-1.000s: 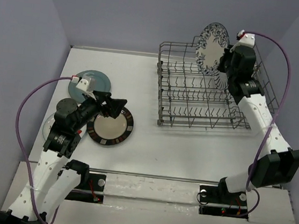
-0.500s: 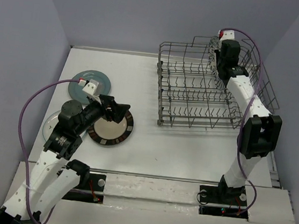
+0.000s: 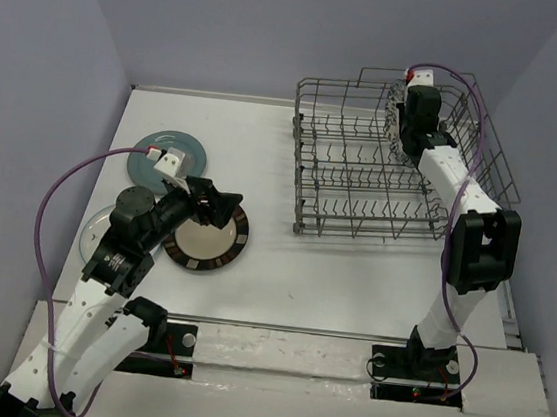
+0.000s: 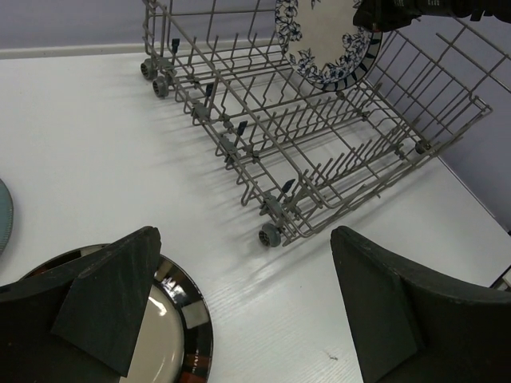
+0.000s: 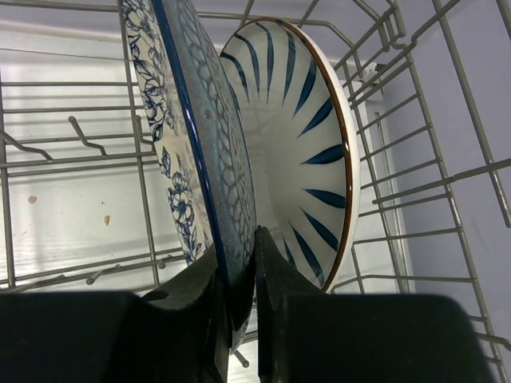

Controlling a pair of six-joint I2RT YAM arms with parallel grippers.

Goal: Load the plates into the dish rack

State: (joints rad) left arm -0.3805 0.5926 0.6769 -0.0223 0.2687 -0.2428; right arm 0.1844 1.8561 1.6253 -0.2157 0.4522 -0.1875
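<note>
The grey wire dish rack point(image 3: 300, 207) stands at the back right of the table. My right gripper point(image 3: 403, 124) reaches into its far right end, shut on the rim of the blue-floral plate point(image 5: 185, 152), which stands on edge among the tines. A white plate with dark radial stripes point(image 5: 299, 136) stands right behind it in the rack. My left gripper point(image 3: 220, 205) hangs open over the brown-rimmed cream plate point(image 3: 205, 238), which lies flat on the table. The left wrist view shows that plate point(image 4: 180, 335) under the left finger and the floral plate point(image 4: 323, 44) upright in the rack point(image 4: 263, 209).
A teal plate point(image 3: 170, 144) lies flat at the back left. Another pale plate point(image 3: 98, 231) lies mostly under my left arm. Lavender-grey walls close in the white table point(image 3: 341, 276) on three sides.
My right arm has lowered the floral plate among the tines. The left gripper has shifted slightly and stays open.
</note>
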